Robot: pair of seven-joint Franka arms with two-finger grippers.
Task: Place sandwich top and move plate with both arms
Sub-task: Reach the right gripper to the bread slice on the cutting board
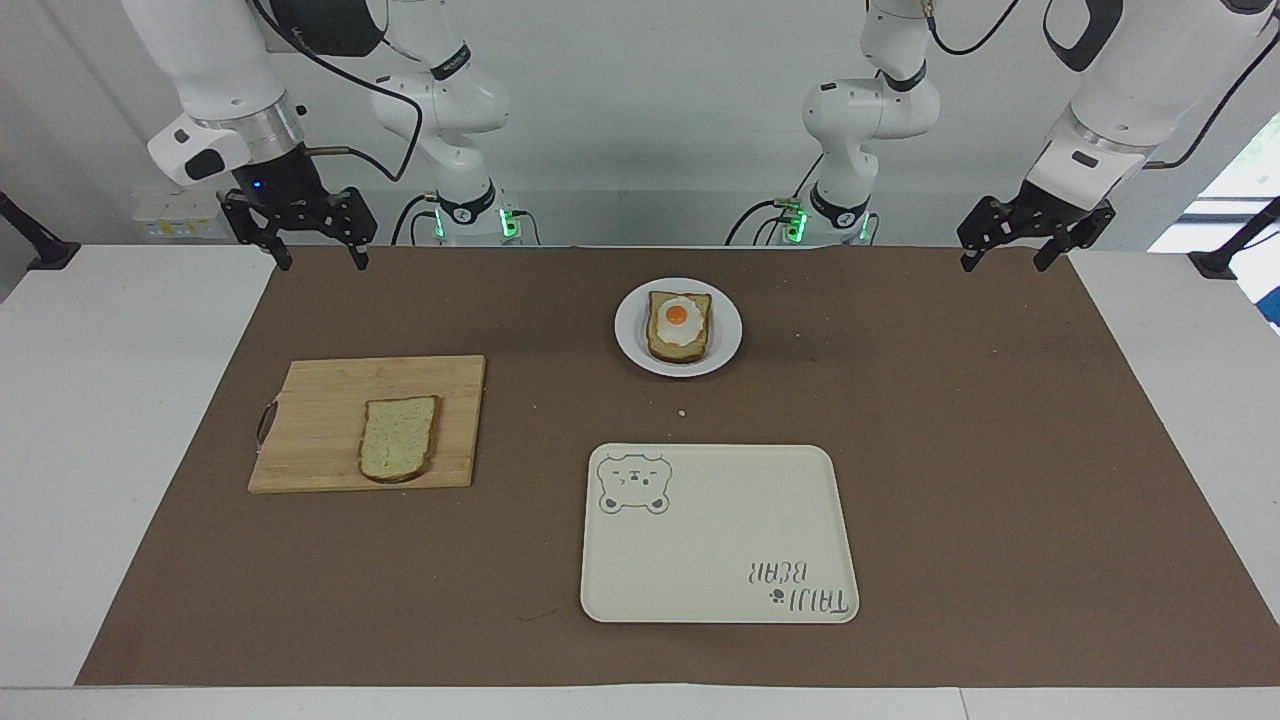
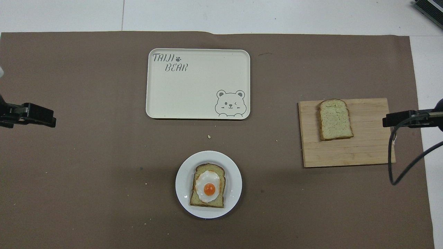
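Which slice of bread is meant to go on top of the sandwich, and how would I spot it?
Find the wooden cutting board toward the right arm's end of the brown mat. The sandwich top lies flat on it, alone, at the board's edge that faces the middle of the table. It is bare, pale and speckled with a brown crust, while the other slice sits on the round white plate under a fried egg.
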